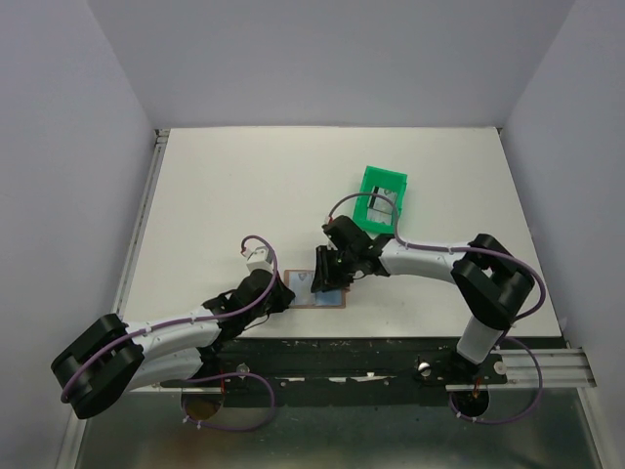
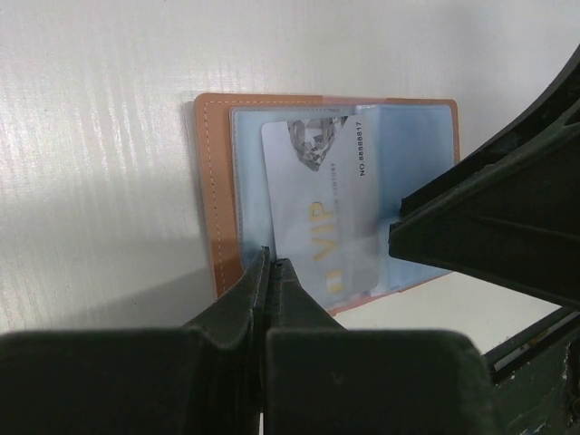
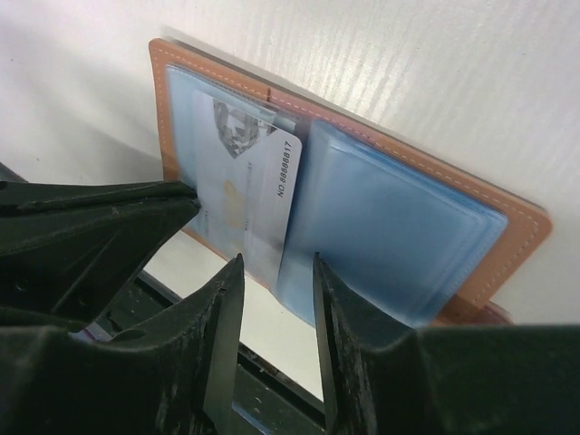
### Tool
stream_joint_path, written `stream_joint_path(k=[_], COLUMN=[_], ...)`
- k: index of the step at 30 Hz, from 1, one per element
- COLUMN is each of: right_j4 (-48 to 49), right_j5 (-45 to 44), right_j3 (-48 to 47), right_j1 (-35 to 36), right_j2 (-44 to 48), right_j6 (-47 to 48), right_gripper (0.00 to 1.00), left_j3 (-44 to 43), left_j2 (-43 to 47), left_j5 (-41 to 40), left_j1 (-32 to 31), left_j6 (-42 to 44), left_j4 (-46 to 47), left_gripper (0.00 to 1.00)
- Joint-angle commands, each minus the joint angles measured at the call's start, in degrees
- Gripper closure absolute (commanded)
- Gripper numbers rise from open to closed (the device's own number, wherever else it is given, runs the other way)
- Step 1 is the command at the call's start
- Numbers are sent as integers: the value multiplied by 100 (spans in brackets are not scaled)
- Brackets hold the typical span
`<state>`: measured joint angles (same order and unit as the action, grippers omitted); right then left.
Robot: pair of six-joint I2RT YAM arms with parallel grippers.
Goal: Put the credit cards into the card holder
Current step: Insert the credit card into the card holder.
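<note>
- holder (image 1: 318,291) lies open flat on the table (image 1: 244,186) near its front edge, between the two grippers, blue sleeves facing up.
- a pale card (image 2: 317,217) marked "vip" sits on the holder's sleeve on the left arm's side. i cannot tell how far it is tucked in.
- left gripper (image 2: 270,263): jaws pressed together, nothing seen between them, tips at the holder's near edge just beside the card.
- right gripper (image 3: 276,267): jaws spread a little, gripping nothing, tips just over the holder's near edge by the card.
- a green bin (image 1: 383,195) stands behind the right arm, apart from the holder.
</note>
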<state>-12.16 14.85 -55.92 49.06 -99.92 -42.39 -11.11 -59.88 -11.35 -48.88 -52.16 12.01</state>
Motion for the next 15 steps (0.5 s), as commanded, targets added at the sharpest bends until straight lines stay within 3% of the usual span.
stream_joint_path(k=[1, 10, 15], right_j4=[-568, -445, -357], right_j5=[-422, -272, -229], right_j3=[-165, -182, -112], right_j1=[7, 25, 25], right_j2=[192, 60, 122], right_j6=[275, 293, 310], right_gripper=[56, 63, 64], left_j3=[259, 373, 242], left_j2=[-50, 475, 1609], left_j5=[125, 152, -173], left_j1=[-7, -16, -16], left_j6=[4, -259, -225], left_j4=[-656, -849, -1718], left_gripper=[100, 100, 89])
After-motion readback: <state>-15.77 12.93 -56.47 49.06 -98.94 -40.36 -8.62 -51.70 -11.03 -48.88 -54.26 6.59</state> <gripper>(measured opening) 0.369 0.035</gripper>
